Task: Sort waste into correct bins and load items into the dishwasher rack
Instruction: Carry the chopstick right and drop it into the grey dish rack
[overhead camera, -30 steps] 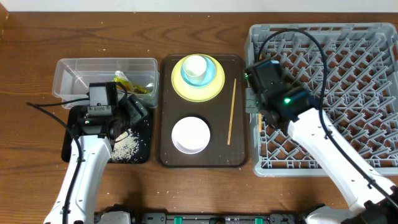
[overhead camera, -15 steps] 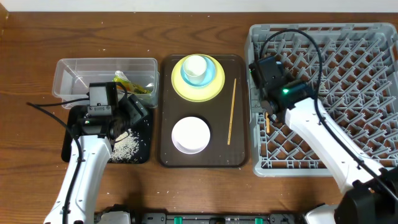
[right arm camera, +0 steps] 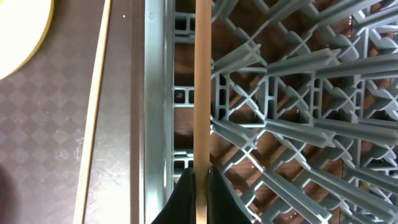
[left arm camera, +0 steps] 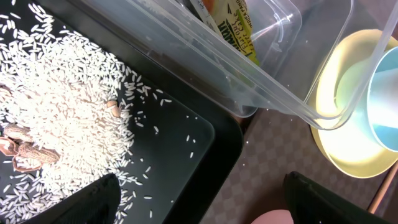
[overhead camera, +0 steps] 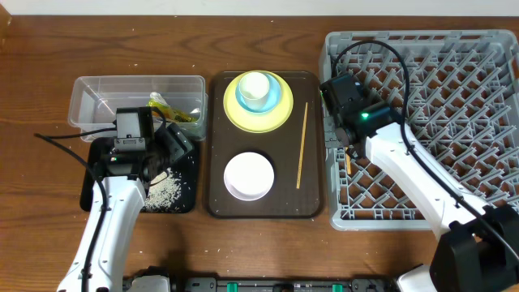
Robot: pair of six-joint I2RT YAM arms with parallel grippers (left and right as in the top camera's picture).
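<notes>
While over the rack [right arm camera: 298,93], chopstick [right arm camera: 203,93] in right claw [right arm camera: 200,179].

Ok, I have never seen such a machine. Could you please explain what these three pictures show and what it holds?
These are two robot arms at a wooden table, each ending in a two-finger gripper. One picture looks down from above; the other two come from small cameras on the wrists. The left gripper is open above a black tray with rice, beside a clear tub containing a wrapper. In the middle, a brown tray carries a yellow plate with a blue bowl and a white cup stacked on it, a white bowl and one chopstick. The right gripper is shut on the other chopstick, over the grey rack's edge nearest that tray.
</notes>
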